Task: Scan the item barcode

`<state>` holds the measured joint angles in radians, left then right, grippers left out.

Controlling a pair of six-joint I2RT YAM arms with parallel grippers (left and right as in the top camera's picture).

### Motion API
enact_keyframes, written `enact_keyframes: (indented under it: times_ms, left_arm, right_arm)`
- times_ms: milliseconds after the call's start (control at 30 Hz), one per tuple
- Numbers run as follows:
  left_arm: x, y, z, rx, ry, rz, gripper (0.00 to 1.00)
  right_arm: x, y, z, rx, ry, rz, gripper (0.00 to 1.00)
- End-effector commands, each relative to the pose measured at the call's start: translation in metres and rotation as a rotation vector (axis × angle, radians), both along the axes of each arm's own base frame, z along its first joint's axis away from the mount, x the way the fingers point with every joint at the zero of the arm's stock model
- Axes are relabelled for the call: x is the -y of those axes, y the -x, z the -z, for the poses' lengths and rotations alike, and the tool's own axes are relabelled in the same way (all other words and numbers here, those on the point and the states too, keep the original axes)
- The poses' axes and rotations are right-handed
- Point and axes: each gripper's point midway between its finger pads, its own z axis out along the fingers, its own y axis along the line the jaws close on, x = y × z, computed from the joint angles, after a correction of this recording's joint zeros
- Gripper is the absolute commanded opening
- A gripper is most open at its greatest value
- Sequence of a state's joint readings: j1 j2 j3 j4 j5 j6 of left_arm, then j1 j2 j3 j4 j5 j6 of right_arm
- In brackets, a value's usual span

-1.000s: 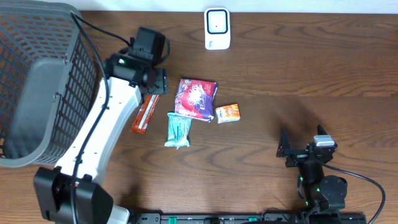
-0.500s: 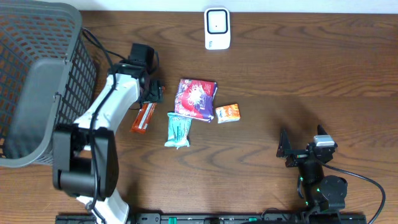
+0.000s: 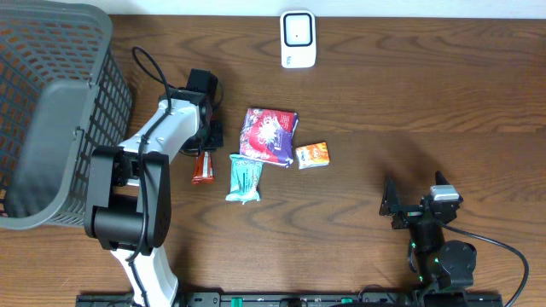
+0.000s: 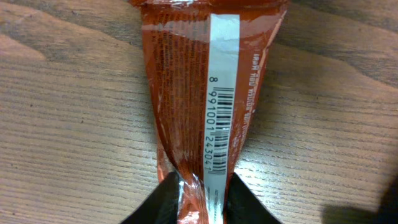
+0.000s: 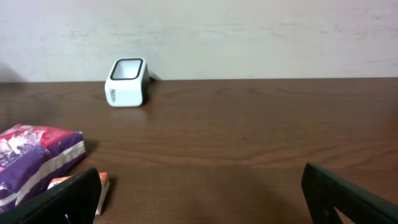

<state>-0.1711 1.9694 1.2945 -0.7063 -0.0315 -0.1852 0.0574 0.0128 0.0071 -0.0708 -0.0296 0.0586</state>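
Overhead: left hand (image 3: 207, 141) closed on the far end of the red snack bar (image 3: 202, 168), in the left part of the tabletop (image 3: 426, 102), near the basket (image 3: 51, 111). Scanner (image 3: 298, 38) at the far edge, well apart.
Left wrist: fingers (image 4: 166, 200) pinch the wrapper end; barcode (image 4: 222, 118) faces the camera.
Right wrist: right hand (image 5: 200, 180) spread wide, holding nothing.

White-shelled left arm (image 3: 158, 141) with black joints and black cable (image 3: 152, 71); black right arm (image 3: 431, 226), green lights
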Motion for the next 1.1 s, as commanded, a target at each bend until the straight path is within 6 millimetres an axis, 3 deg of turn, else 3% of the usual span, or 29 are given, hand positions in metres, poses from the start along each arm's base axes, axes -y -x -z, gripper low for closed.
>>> enact_keyframes:
  times_ms: [0, 67, 200, 300, 433, 533, 633, 700, 800, 867, 900, 967, 1000, 1067]
  left_arm:
    - [-0.001, 0.002, 0.002, -0.008, -0.003, -0.001, 0.19]
    - [-0.001, 0.001, 0.001, -0.007, -0.002, -0.001, 0.07]
    - [0.01, -0.008, -0.021, 0.034, 0.063, 0.005, 0.07]
    - [0.032, -0.029, -0.068, 0.145, 0.189, 0.018, 0.07]
    - [0.056, -0.05, -0.151, 0.35, 0.346, 0.032, 0.07]
    - [0.057, -0.05, -0.202, 0.486, 0.397, -0.003, 0.07]
    - [0.066, -0.038, -0.234, 0.536, 0.478, -0.028, 0.07]
    - [0.084, -0.03, -0.245, 0.532, 0.545, 0.018, 0.07]
    - [0.107, -0.021, -0.24, 0.507, 0.552, 0.075, 0.07]
    - [0.104, -0.024, -0.231, 0.514, 0.472, 0.067, 0.07]
    - [0.098, -0.028, -0.225, 0.522, 0.41, 0.047, 0.14]
    - [0.081, -0.036, -0.216, 0.544, 0.293, 0.002, 0.45]
    - [0.073, -0.04, -0.213, 0.551, 0.246, -0.018, 0.56]
    - [0.055, -0.047, -0.207, 0.563, 0.165, -0.061, 0.69]
  right_arm:
    - [-0.001, 0.0, 0.001, -0.002, 0.012, -0.005, 0.99]
    - [-0.001, 0.0, 0.001, -0.002, 0.012, -0.005, 0.99]
    - [-0.001, 0.0, 0.001, -0.001, 0.012, -0.005, 0.99]
    - [-0.001, 0.0, 0.001, -0.002, 0.012, -0.005, 0.99]
    - [-0.001, 0.0, 0.001, -0.002, 0.012, -0.005, 0.99]
    - [-0.001, 0.0, 0.001, -0.002, 0.012, -0.005, 0.99]
    - [-0.001, 0.0, 0.001, -0.002, 0.012, -0.005, 0.99]
    - [-0.001, 0.0, 0.001, -0.001, 0.012, -0.005, 0.99]
    - [-0.001, 0.0, 0.001, -0.002, 0.012, -0.005, 0.99]
    - [-0.001, 0.0, 0.001, -0.001, 0.012, -0.005, 0.99]
    - [-0.001, 0.0, 0.001, -0.002, 0.012, -0.005, 0.99]
    - [-0.001, 0.0, 0.001, -0.002, 0.012, -0.005, 0.99]
    - [-0.001, 0.0, 0.001, -0.002, 0.012, -0.005, 0.99]
    - [-0.001, 0.0, 0.001, -0.002, 0.012, -0.005, 0.99]
